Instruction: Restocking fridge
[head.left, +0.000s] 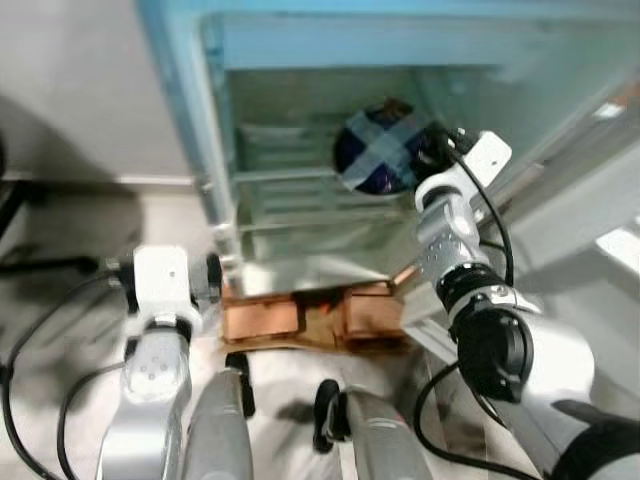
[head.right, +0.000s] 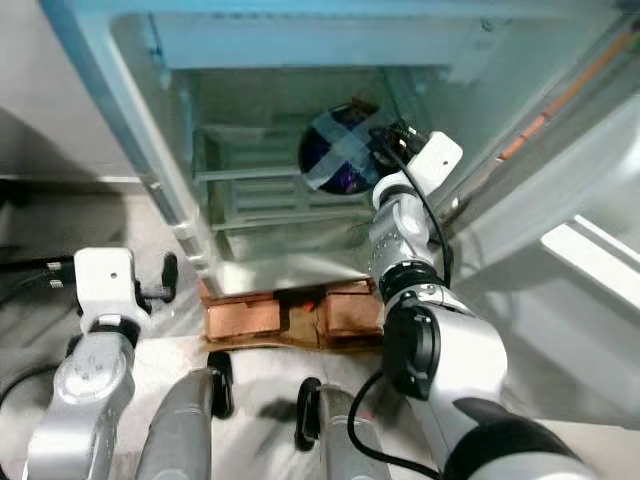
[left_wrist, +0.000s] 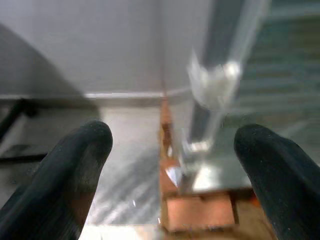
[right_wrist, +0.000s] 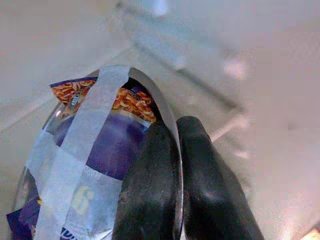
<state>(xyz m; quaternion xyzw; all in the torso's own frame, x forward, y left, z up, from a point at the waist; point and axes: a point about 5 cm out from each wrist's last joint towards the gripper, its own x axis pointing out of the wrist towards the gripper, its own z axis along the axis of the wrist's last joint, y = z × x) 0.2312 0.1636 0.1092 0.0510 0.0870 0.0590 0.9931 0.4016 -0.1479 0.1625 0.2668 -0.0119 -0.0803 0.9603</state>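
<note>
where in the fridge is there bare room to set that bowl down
Free: the shelves left of the taped bowl, toward the fridge's left wall, and the lower shelf beneath it. Crowded: the right side, where the right pincer pinches the bowl's rim. The left pincer hangs open outside.

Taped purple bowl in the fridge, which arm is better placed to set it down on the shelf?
Right. The right gripper is pinched on the bowl inside the fridge; the left gripper hangs open outside, near the floor.

bowl (head.left: 380, 150) inside fridge (head.left: 190, 150), held in right gripper | wooden base (head.left: 310, 318) under fridge front
</note>
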